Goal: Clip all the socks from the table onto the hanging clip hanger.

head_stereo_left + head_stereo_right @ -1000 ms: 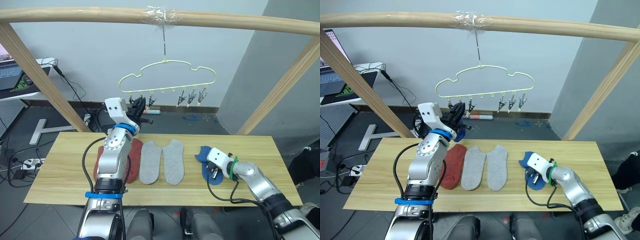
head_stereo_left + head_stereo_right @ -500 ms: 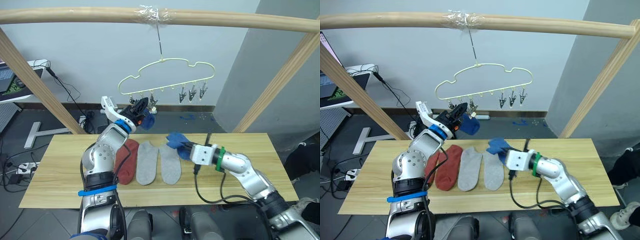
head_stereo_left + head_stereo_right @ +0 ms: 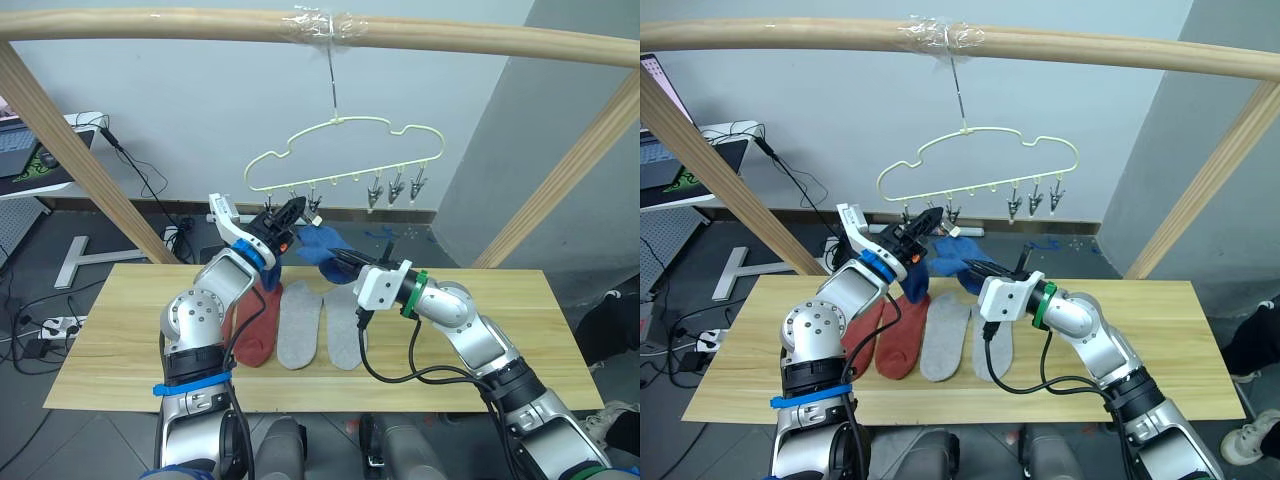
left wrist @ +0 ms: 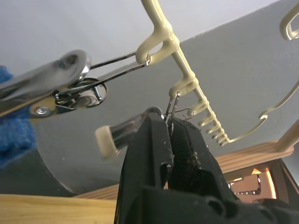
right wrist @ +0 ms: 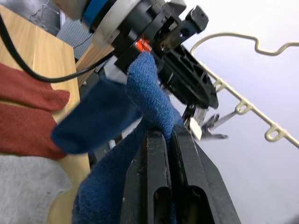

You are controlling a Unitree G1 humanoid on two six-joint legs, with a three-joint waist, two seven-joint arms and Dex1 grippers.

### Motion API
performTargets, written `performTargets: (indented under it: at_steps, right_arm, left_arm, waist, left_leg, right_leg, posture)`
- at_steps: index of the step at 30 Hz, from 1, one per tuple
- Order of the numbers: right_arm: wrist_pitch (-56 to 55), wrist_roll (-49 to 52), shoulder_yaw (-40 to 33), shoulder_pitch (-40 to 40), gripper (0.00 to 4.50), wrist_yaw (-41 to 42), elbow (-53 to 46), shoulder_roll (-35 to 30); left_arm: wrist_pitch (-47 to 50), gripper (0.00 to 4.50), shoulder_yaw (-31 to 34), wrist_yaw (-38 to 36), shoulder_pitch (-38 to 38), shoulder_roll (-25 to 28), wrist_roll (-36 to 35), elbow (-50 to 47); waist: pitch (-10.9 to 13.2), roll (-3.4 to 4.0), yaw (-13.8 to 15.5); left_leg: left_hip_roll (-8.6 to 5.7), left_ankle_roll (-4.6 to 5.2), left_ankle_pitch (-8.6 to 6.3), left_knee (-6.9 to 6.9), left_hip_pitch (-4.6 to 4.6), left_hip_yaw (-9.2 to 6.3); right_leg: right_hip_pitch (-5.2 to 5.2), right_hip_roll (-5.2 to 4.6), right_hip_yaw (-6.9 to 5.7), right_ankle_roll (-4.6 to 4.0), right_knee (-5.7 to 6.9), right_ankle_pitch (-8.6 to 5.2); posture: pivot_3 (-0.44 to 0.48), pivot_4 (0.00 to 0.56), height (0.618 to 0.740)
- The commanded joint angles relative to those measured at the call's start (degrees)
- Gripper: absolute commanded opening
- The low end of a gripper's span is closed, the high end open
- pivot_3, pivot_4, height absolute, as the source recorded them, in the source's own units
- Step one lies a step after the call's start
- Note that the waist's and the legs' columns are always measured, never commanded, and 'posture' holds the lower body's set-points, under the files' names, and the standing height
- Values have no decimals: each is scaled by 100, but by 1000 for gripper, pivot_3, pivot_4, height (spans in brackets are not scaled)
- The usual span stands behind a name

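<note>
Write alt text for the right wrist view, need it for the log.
The right claw, shut on a blue sock, holds it up close to the left claw, which is at a clip on the pale wire hanger. Beneath lie two red socks and a grey sock on the wooden table.

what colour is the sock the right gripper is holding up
Blue. The right gripper pinches a blue sock, clearest in the right wrist view.
</note>
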Motion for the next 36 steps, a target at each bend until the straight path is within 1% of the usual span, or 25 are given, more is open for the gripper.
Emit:
performTargets:
  at_steps: [1,6,12,19,21,22,23,25,33,34,36]
  right_arm:
    - [-148,50,-145,-72,10,-66,-128,-13]
    - [-152,5,-118,-95,10,-123,-71,21]
    - [-115,-55,-112,-185,10,-233,76,119]
    - [-135,-41,-127,-246,10,-283,157,135]
    - [-134,-26,-122,-254,0,-280,159,146]
    - [-133,-17,-118,-253,0,-278,161,152]
    - [-126,-1,-114,-250,0,-270,160,161]
    - [-118,6,-101,-245,0,-252,169,169]
    - [-33,113,-105,-227,0,-179,201,238]
    - [44,220,-105,-211,0,-111,190,275]
    - [246,432,-110,-182,0,49,157,357]
  left_arm:
    - [-11,0,-33,-24,50,53,-88,-257]
    - [73,0,-38,-40,58,-8,-257,-341]
    - [165,0,-69,-103,62,39,-358,-400]
    - [59,0,-154,-237,137,132,-305,-514]
    - [-12,699,-131,-250,174,129,-301,-543]
    - [-19,906,-121,-262,185,135,-314,-553]
    - [-39,1202,-133,-257,191,161,-267,-554]
    - [-57,1911,-146,-260,207,204,-231,-548]
    - [14,4343,-106,-207,341,357,-379,-770]
    - [87,4465,-72,-183,452,418,-452,-904]
    - [316,4465,5,-122,737,588,-675,-1242]
  waist:
    - [0,0,0]
    - [0,0,2]
    - [0,0,7]
    - [0,0,14]
    - [0,0,15]
    - [0,0,17]
    - [0,0,20]
    - [0,0,25]
    - [0,0,69]
    - [0,0,71]
    - [0,0,50]
  left_leg:
    - [0,0,0,0,0,0]
    - [0,0,0,0,0,1]
    - [-1,0,0,0,-2,1]
    - [-1,0,0,0,-5,0]
    - [-1,0,0,0,-6,1]
    - [-1,0,0,0,-6,1]
    - [-1,0,0,0,-6,1]
    - [0,0,0,0,-7,1]
    - [0,0,0,0,-10,1]
    - [0,-1,0,0,-11,1]
    - [4,-1,0,-1,-11,5]
  right_leg:
    - [0,0,1,0,0,0]
    - [0,0,1,0,-1,0]
    - [-1,0,1,0,-1,0]
    - [-4,0,0,0,-2,0]
    - [-4,-1,1,0,-4,0]
    - [-5,-1,2,0,-4,0]
    - [-5,-1,1,0,-3,0]
    - [-7,0,0,0,-1,0]
    - [-10,-1,1,0,-1,0]
    - [-12,-1,1,0,-1,0]
    - [-14,0,4,-1,1,0]
  posture:
    - [43,213,740]
    - [42,208,740]
    - [42,208,740]
    - [46,202,740]
    - [51,197,740]
    - [51,197,740]
    - [51,197,740]
    - [56,192,740]
    - [61,187,740]
    - [61,187,740]
    - [61,187,740]
